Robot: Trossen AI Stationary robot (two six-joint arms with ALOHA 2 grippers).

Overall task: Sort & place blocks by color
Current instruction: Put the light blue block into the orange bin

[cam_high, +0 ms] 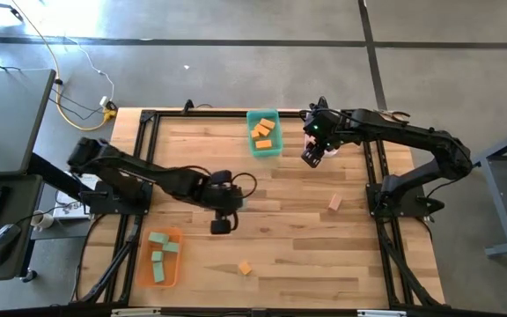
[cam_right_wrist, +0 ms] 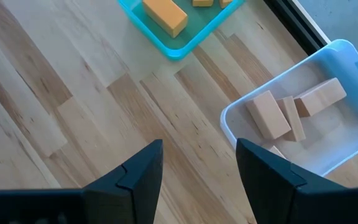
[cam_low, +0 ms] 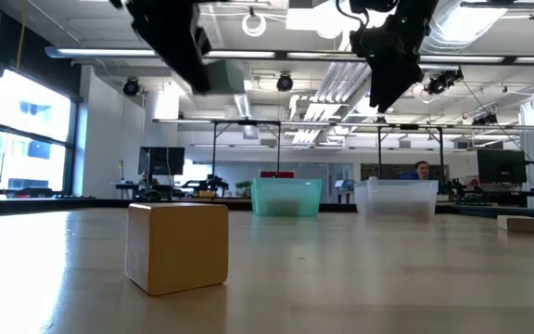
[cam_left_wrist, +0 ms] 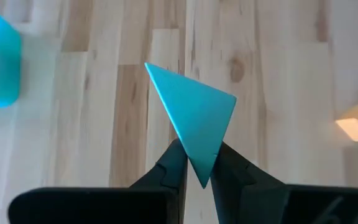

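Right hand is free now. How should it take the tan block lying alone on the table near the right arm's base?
From straight above, the right hand open. The tan block lies flat and clear of everything else, turned askew to the table edges, so rotate the wrist to match and close across its two narrower side faces. Its exact shape is hard to judge here.

— What sits on the pale wooden table (cam_high: 289,246)?
— A teal bin (cam_high: 264,134) of orange blocks, an orange bin (cam_high: 160,257) of green blocks, a clear bin (cam_right_wrist: 303,118), a loose tan block (cam_high: 334,202) and an orange block (cam_high: 246,268).
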